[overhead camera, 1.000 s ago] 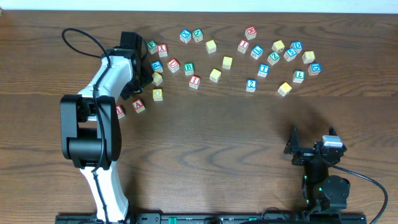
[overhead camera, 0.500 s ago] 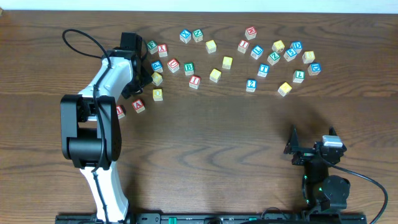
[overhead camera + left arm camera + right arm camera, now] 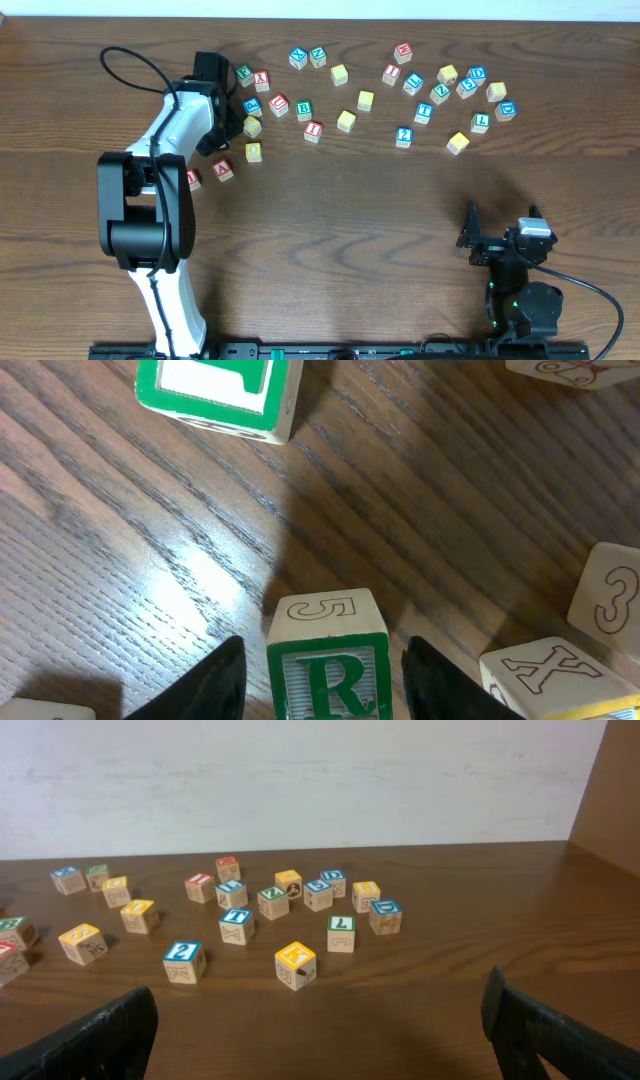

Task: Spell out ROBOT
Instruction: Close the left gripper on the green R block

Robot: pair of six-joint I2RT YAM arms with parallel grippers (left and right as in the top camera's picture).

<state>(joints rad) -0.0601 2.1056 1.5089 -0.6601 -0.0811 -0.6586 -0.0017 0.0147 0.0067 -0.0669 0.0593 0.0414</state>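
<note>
The left gripper (image 3: 322, 648) is closing around the R cube (image 3: 330, 685) on the table (image 3: 150, 540), jaws still clear of its sides. The cube is showing a green-framed green R with an outlined 5 above, and is sitting beside an X cube (image 3: 545, 675). The right gripper (image 3: 320, 1050) is resting wide open.

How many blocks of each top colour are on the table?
Yellow blocks: 8
Blue blocks: 8
Red blocks: 7
Green blocks: 5
Total: 28 showing from above; the left arm may hide more.
</note>
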